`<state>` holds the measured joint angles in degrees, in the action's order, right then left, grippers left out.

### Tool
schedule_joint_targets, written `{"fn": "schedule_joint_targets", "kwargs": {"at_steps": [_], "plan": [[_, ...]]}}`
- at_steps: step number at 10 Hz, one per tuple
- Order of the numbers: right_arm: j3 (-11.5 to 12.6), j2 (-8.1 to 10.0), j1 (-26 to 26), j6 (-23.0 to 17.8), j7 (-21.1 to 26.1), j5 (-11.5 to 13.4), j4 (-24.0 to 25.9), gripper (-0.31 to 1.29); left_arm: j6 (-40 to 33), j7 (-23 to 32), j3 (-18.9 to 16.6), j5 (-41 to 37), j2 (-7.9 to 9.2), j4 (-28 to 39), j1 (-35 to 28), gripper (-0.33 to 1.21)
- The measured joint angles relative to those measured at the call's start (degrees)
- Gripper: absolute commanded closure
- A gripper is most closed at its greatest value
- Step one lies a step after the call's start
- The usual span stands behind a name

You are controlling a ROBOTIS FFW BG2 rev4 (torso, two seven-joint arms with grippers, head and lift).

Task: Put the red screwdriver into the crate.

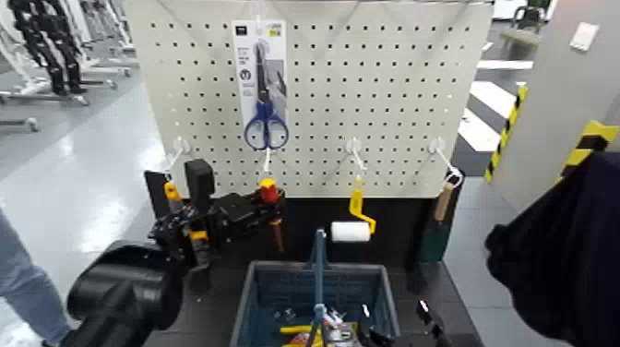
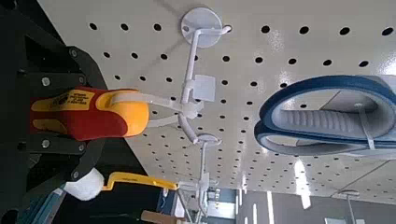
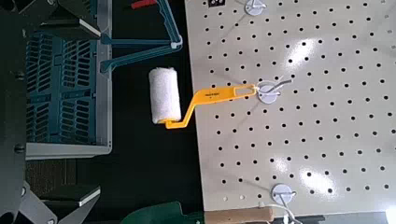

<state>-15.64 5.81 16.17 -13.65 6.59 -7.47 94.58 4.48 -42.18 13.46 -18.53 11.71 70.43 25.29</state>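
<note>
Pegboard backdrop; left gripper jaws clamp red screwdriver; right jaws: cannot tell.

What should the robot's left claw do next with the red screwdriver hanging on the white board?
Probably lift it. The left claw looks closed around the red-and-yellow-handled screwdriver, whose handle end is still hooked on the white wire peg. Raising it a little off the peg should free it to go towards the blue-grey slotted plastic crate below.
</note>
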Motion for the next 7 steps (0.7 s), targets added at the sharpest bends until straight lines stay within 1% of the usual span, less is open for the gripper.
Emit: {"fn": "schedule_joint_targets", "kwargs": {"at_steps": [3, 7], "plan": [[0.0, 0.07, 0.0, 0.11, 0.0, 0.0, 0.01, 0.14, 0.12, 0.08, -0.58, -0.37, -0.02, 2.69, -1.29, 1.18], [0.1, 0.08, 0.0, 0.25, 0.0, 0.0, 0.09, 0.14, 1.83, 0.39, -1.69, -1.35, 0.12, 9.17, -4.62, 1.18]]}}
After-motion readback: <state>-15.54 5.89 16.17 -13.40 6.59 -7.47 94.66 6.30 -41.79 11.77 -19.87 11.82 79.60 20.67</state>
